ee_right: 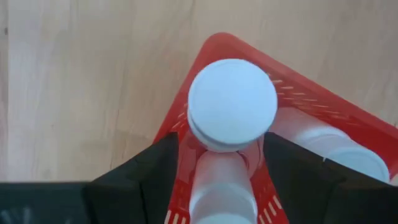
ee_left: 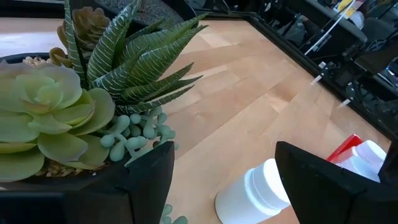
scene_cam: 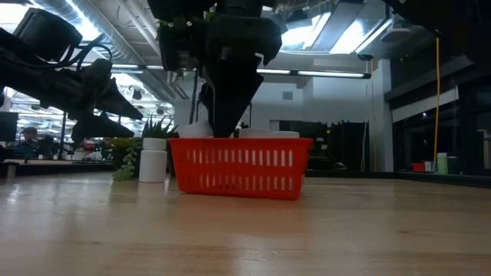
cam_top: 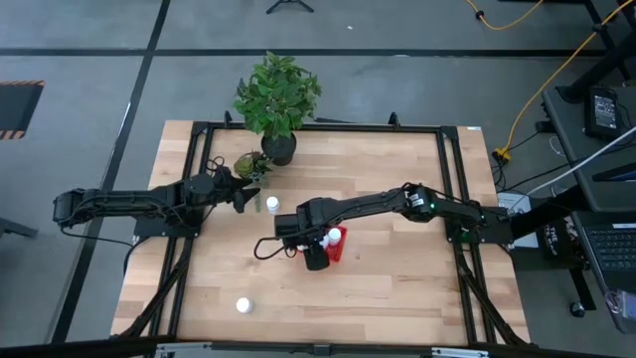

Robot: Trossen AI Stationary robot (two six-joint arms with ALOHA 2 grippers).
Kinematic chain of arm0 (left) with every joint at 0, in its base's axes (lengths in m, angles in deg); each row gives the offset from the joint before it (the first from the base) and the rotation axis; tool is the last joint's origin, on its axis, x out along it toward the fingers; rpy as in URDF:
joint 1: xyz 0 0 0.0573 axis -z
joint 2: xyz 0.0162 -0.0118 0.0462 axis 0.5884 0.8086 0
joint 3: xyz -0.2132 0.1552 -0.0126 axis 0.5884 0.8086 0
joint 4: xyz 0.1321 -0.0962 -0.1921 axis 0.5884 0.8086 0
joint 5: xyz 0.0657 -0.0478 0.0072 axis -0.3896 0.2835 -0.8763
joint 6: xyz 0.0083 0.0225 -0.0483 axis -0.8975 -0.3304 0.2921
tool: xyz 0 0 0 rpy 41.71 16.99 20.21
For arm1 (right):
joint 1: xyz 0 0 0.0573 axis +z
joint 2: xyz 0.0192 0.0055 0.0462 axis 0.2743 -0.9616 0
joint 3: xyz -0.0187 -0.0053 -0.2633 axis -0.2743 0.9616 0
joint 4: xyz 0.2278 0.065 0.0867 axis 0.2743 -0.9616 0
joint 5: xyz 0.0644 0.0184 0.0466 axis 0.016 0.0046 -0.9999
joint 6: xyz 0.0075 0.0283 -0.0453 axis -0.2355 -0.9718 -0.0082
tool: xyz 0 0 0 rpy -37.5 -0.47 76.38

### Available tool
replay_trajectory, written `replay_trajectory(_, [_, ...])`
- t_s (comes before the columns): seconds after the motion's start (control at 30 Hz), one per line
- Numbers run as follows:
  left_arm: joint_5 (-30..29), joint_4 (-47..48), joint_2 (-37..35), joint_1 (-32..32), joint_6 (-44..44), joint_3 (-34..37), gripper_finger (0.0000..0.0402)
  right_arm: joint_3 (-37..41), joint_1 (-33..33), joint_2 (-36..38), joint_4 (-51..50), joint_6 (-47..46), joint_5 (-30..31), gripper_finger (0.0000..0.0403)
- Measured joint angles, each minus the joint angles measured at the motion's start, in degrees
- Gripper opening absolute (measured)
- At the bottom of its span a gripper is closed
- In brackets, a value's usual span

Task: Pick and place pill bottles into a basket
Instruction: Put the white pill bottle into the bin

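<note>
Trouble could come from the right gripper, low over the red basket mid-table, fingers parted around a capped bottle standing on others; lifting crookedly might drag it out or tip the basket. The left gripper hangs open near a loose bottle beside the succulent pot. Another bottle waits near the table's front edge.

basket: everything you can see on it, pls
The basket is small, rectangular, red plastic with slotted lattice walls. It sits flat and upright on the table near its middle. White bottles stand inside, caps above the rim. The right gripper is over one corner, fingers dipping inside either side of a bottle.
</note>
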Motion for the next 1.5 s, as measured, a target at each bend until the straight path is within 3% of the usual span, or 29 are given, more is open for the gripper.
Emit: replay_trajectory(1.5, [-0.4, 0.0, 0.0, 0.0, -2.0, 0.0, 0.0271, -0.6, 0.6, 1.1, -2.0, -0.5, -0.2, 0.0213])
